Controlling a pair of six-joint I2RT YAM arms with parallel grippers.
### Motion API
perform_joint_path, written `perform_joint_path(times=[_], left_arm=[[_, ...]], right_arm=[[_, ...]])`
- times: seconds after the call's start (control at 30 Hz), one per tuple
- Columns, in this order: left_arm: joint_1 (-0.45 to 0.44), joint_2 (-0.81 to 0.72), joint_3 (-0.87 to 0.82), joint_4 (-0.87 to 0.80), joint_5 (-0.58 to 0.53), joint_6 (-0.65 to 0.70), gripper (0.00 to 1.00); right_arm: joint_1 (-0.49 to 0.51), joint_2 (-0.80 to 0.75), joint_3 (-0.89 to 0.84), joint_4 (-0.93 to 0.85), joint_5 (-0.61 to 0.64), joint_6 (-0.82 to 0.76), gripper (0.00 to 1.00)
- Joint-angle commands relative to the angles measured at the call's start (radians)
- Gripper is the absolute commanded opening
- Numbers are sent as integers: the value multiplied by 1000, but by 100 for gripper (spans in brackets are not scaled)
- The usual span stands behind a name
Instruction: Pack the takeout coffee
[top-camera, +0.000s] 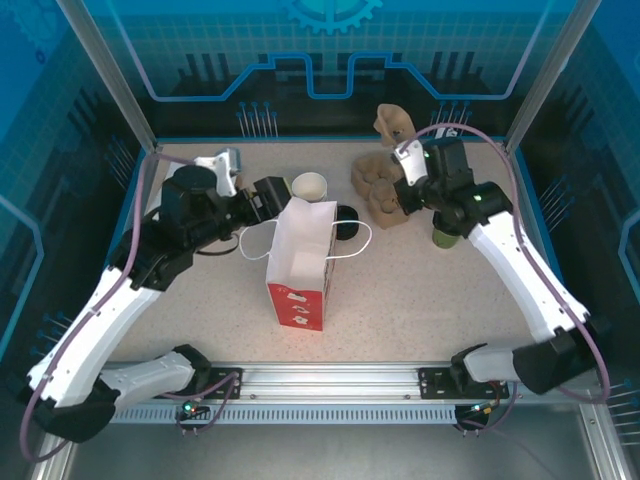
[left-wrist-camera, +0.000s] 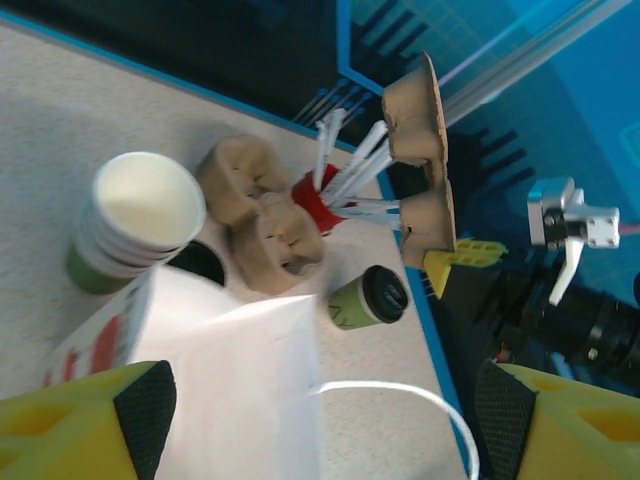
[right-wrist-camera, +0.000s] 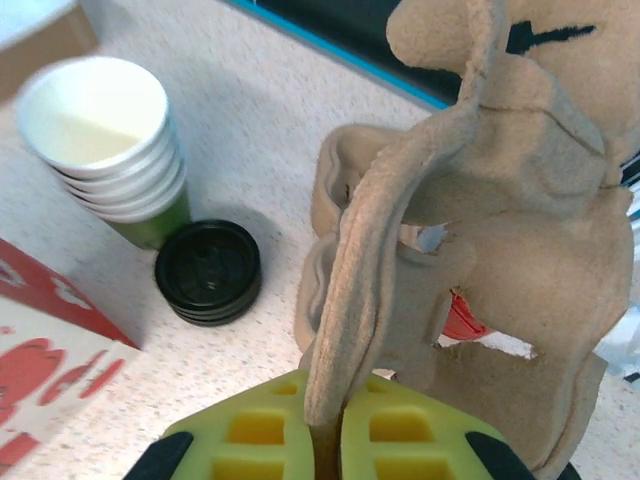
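The takeout coffee, a small olive-green cup with a black lid, stands near the table's right edge. In the top view the takeout coffee is partly hidden under my right arm. My right gripper is shut on the edge of a brown cardboard cup carrier and holds it upright; from above, the right gripper sits just below the carrier. My left gripper is open, its fingers wide on either side of the top of the white paper bag. The left gripper hovers at the back of the bag.
A stack of lidless cups and a pile of black lids stand behind the bag. More cardboard carriers lie at the back right, with a red cup of white straws by them. The bag's string handle loops toward the right.
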Motion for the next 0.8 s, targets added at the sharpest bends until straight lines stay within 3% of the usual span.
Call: perform_joint_path(times=[0.0, 0.23, 0.77], left_arm=[[-30, 65, 74, 110, 80, 24, 81], [-113, 229, 231, 160, 115, 60, 78], [-196, 446, 366, 211, 168, 44, 74]], right_arm=[[16, -85, -50, 78, -87, 86, 8], [15, -201, -108, 121, -159, 144, 8], [17, -208, -141, 149, -217, 158, 9]])
